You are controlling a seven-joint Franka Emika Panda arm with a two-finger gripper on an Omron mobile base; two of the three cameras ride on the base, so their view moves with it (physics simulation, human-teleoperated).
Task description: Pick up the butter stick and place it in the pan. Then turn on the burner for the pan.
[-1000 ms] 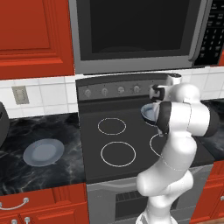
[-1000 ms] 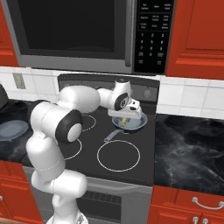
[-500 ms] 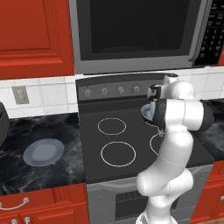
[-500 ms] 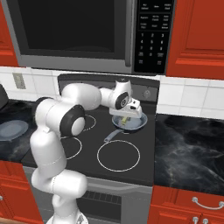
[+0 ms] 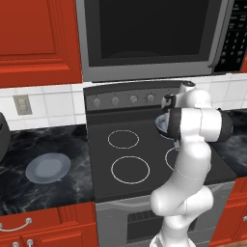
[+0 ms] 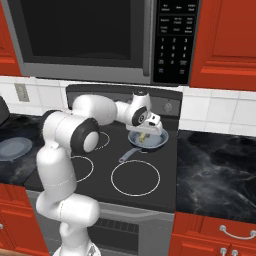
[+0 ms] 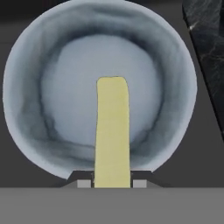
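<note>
Left base view. A white arm (image 5: 190, 159) rises from the lower right of the frame and bends toward the right rear of a black stove (image 5: 144, 159). Beside its upper joint, right of centre, part of the grey-blue pan (image 5: 160, 124) shows. A row of knobs (image 5: 124, 100) lines the stove's back panel. At lower left, a flat grey-blue plate (image 5: 47, 167) lies on the dark marble countertop (image 5: 29, 188). A microwave (image 5: 149, 34) hangs above, red cabinets (image 5: 36, 38) at upper left.

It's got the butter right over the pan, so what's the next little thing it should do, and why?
Probably open the fingers and let go. The gripper is shut on the butter, which hangs directly above the middle of the pan on the back right burner, so a release should drop it inside the rim. The burner knob comes after.
</note>
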